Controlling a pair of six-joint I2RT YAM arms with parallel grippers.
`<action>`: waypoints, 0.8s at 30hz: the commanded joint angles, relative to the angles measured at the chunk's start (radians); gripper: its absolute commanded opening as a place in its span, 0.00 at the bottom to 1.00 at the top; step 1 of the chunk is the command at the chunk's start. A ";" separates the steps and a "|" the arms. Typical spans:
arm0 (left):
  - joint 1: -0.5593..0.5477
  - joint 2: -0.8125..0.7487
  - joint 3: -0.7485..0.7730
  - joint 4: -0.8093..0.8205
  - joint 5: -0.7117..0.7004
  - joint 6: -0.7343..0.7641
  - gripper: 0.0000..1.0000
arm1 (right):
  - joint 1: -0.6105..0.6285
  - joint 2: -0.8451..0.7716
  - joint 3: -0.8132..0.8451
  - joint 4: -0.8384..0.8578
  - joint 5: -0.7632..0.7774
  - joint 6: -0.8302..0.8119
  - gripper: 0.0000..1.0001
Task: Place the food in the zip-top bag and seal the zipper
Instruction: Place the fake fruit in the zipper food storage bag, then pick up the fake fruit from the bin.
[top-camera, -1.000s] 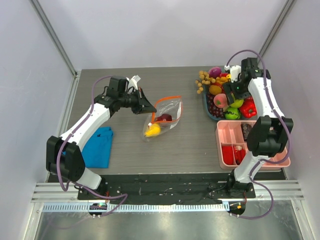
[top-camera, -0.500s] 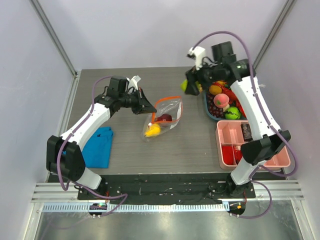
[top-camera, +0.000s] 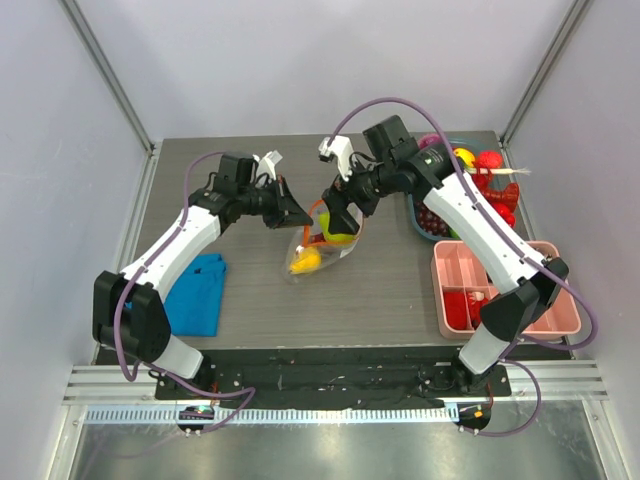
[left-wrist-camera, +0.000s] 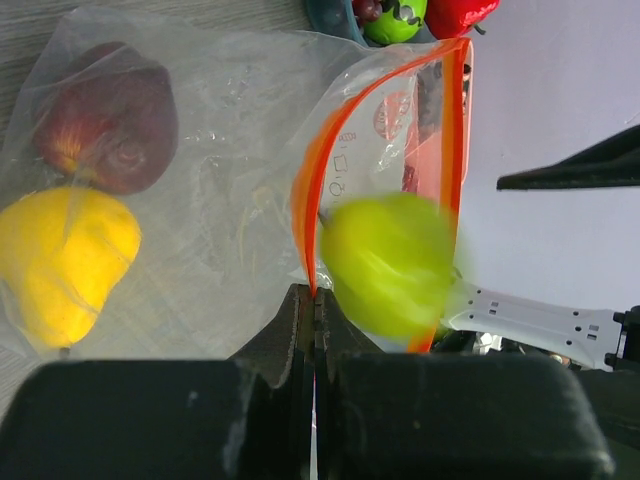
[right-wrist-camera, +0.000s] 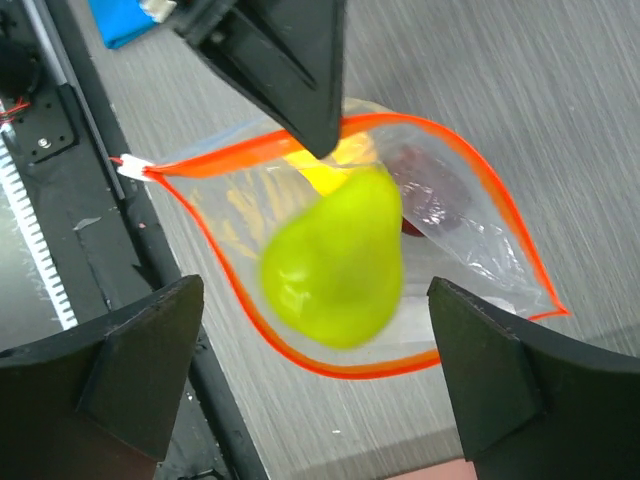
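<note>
The clear zip-top bag (top-camera: 345, 238) lies at mid-table with its mouth held open. My left gripper (top-camera: 298, 212) is shut on the orange-red zipper (left-wrist-camera: 308, 190) at the near rim (left-wrist-camera: 316, 298). My right gripper (top-camera: 348, 203) hovers over the mouth, open wide (right-wrist-camera: 315, 300). A green pear (right-wrist-camera: 335, 262) is loose between its fingers, blurred, at the bag's mouth; it also shows in the left wrist view (left-wrist-camera: 390, 265). A dark red fruit (left-wrist-camera: 110, 115) and a yellow fruit (left-wrist-camera: 65, 255) lie inside the bag. The zipper's white end piece (right-wrist-camera: 135, 168) shows at the left.
More toy food (top-camera: 480, 165) fills a tray at the back right. A pink compartment box (top-camera: 455, 262) stands in front of it. A folded blue cloth (top-camera: 197, 292) lies at the left, near my left arm.
My right arm swung from the fruit tray leftward to above the bag, carrying the green pear. Its jaws have opened and the pear is free. The left arm has not moved.
</note>
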 joint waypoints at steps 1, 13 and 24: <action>-0.003 -0.009 0.038 0.002 0.005 0.016 0.00 | -0.006 -0.032 0.009 0.020 0.060 0.001 1.00; -0.003 -0.005 0.056 0.013 0.005 0.005 0.00 | -0.412 0.013 0.044 -0.008 0.051 0.076 1.00; -0.003 0.003 0.049 0.019 0.010 0.004 0.00 | -0.583 0.064 -0.151 0.088 0.376 -0.035 1.00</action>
